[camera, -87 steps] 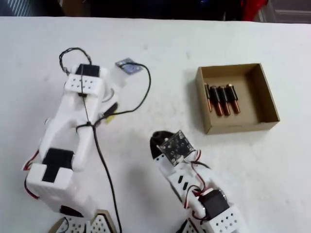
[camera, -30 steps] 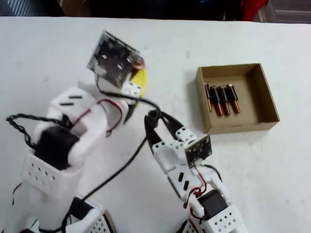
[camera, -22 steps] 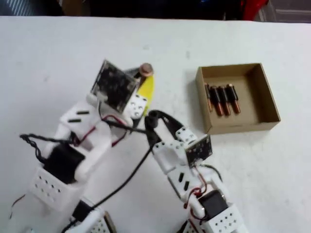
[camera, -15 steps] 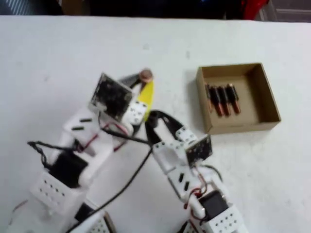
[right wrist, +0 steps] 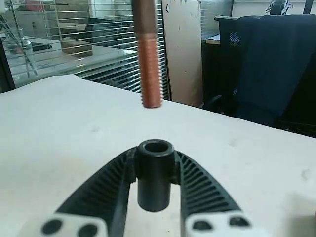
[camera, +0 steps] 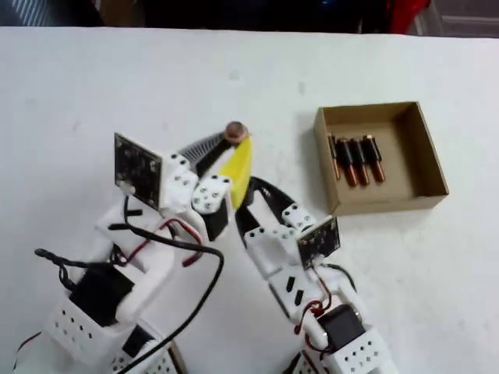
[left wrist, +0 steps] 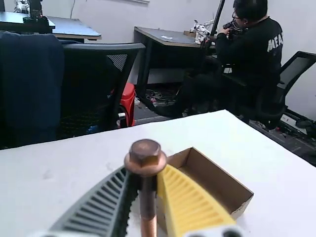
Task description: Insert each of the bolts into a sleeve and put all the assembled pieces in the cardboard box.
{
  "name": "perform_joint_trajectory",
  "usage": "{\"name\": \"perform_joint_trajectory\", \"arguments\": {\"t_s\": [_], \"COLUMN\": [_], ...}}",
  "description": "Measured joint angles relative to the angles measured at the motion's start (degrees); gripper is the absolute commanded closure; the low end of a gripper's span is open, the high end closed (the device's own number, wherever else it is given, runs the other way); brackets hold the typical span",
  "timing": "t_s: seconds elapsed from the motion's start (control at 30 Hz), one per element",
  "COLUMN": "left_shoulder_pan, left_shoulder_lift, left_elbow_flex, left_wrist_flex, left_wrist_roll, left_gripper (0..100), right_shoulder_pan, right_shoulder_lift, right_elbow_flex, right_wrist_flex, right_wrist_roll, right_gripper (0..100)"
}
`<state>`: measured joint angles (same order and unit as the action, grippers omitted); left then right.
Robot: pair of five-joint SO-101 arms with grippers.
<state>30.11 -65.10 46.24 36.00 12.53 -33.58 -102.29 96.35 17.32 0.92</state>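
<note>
Jaws, left gripper (left wrist: 144,174): clamping on a copper bolt (left wrist: 144,157), head up, shank running down between the grey and yellow fingers (left wrist: 190,207).
Jaws, right gripper (right wrist: 155,157): gripping a black sleeve (right wrist: 155,177), which is standing upright with its bore facing up.
Bolt's threaded tip is hanging just above the sleeve's opening, not touching it.
Cardboard box (camera: 382,204): sitting on the white table (camera: 351,70) near both grippers, holding four assembled pieces (camera: 356,160) lying side by side in the half nearer the grippers.
</note>
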Motion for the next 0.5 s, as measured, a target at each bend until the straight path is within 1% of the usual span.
{"name": "perform_joint_trajectory", "arguments": {"t_s": [0.13, 0.33, 0.5], "left_shoulder_pan": [0.53, 0.53, 0.53], "left_shoulder_lift": [-0.18, -0.26, -0.35], "left_elbow_flex": [2.99, 3.87, 5.71], "left_wrist_flex": [0.0, 0.0, -0.26], "left_wrist_roll": [0.09, 0.0, -1.58], "left_gripper": [98, 98, 98], "right_shoulder_pan": [0.0, 0.0, -0.09], "right_shoulder_lift": [0.0, 0.0, 0.0], "right_elbow_flex": [0.0, 0.0, 0.0], "right_wrist_flex": [0.0, 0.0, 0.09], "right_wrist_roll": [0.0, 0.0, 0.0], "right_gripper": [98.2, 98.2, 98.2]}}
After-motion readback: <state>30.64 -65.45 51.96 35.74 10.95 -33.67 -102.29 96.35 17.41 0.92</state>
